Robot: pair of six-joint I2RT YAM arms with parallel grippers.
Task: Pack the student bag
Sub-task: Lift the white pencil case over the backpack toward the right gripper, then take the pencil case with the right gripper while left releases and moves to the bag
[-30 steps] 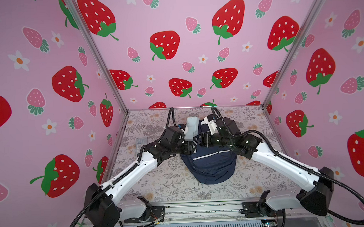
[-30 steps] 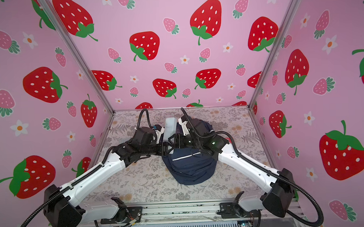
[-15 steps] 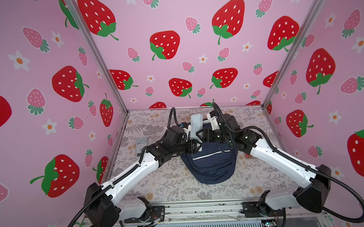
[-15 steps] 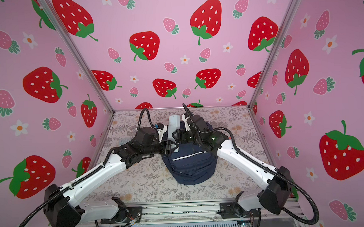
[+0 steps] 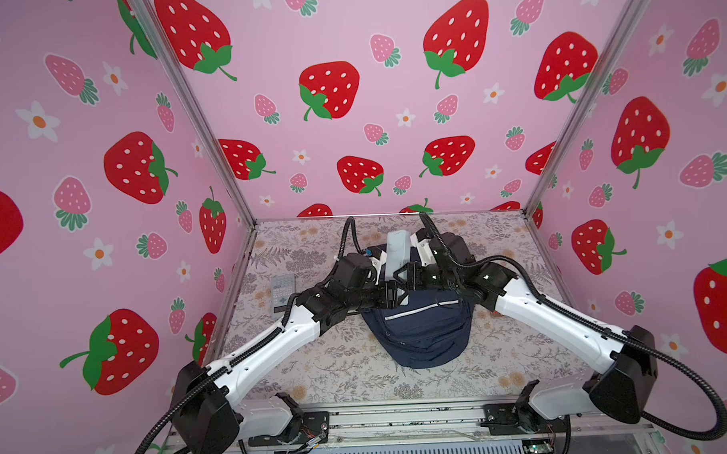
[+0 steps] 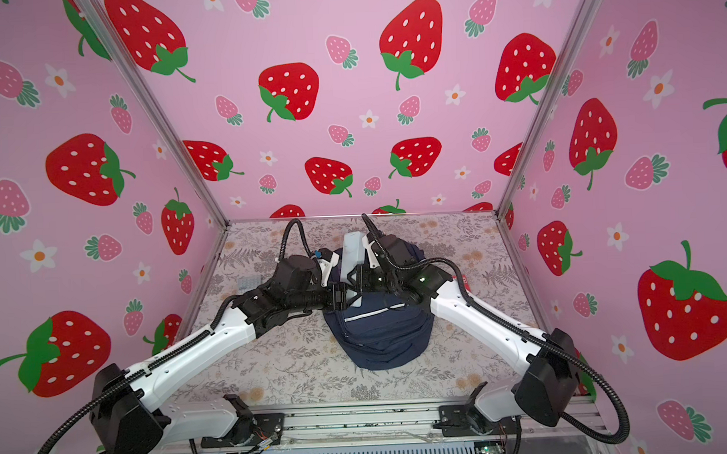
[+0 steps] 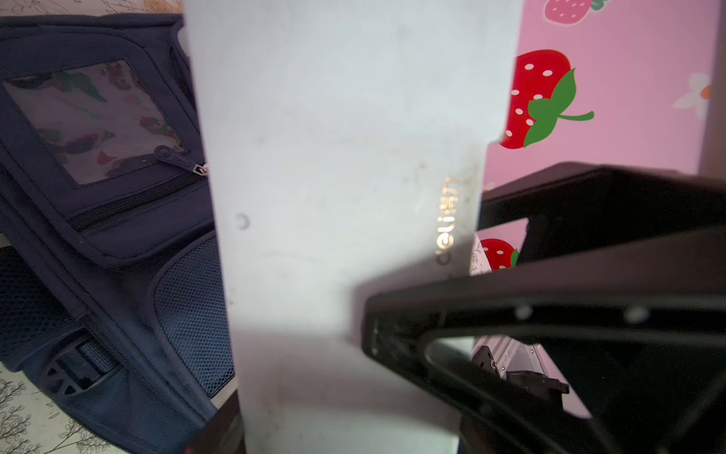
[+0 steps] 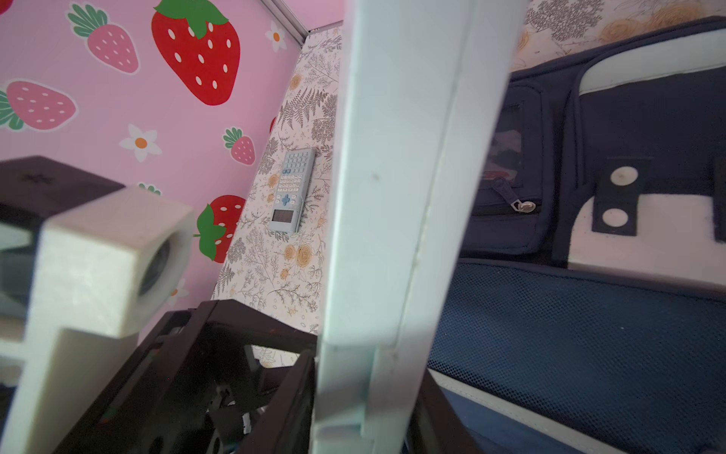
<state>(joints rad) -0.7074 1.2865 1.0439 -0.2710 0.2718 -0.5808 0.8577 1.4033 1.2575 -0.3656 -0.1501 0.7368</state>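
Presently keeping the student bag (image 5: 419,334) flat at mid-bench (image 5: 316,362). Holding a white case (image 5: 397,252) upright over its far end, with the left gripper (image 5: 391,294) clamped across the width and the right gripper (image 5: 409,273) seemingly pinching the flat faces. Probably swapping grips before insertion.

Bright even light, blurred wrist close-ups

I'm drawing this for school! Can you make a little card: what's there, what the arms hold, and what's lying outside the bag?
Bag: navy student bag, lying on the flowery table
Held item: pale flat case, upright over the bag
Left tool: gripping the case
Right tool: fingers either side of the case's thin edge; grip unclear
Outside the bag: calculator, flat on the table near the left wall
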